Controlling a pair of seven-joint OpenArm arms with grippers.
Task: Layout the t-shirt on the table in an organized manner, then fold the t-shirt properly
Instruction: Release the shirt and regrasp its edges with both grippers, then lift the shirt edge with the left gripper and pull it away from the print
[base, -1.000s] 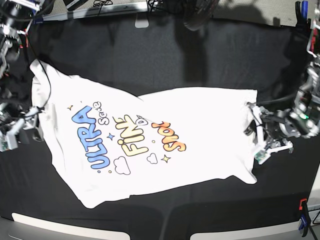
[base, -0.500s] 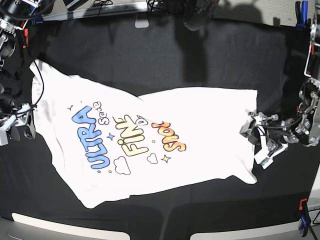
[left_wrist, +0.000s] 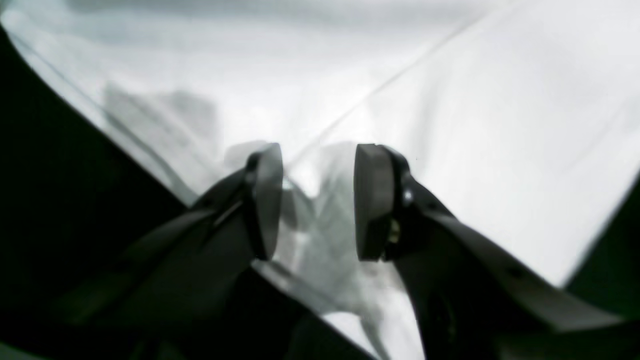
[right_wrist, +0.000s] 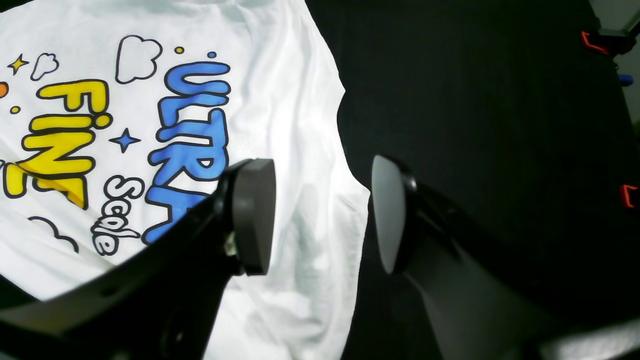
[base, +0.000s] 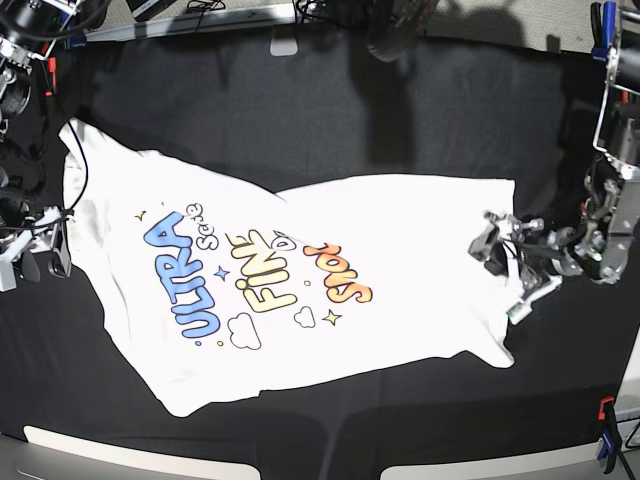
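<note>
Two grippers were in my views, both with daylight between the pads. My left gripper (left_wrist: 317, 200) stood partly open right over the hem edge of the white short-sleeved cloth t-shirt (base: 300, 290), cloth showing in the gap; the blurred picture would not tell me whether the dark fingers (left_wrist: 265, 200) touched or pinched it. My right gripper (right_wrist: 322, 215) stood partly open, holding nothing, hovering above the shirt's edge where white met the wrinkled black cloth-draped table (base: 330, 110). Only the base view gave me the whole shirt, lying print-up and crumpled at a slant across the table's middle, with each gripper at an opposite end. Only the right wrist view showed the blue "ULTRA" lettering (right_wrist: 192, 135) close up.
</note>
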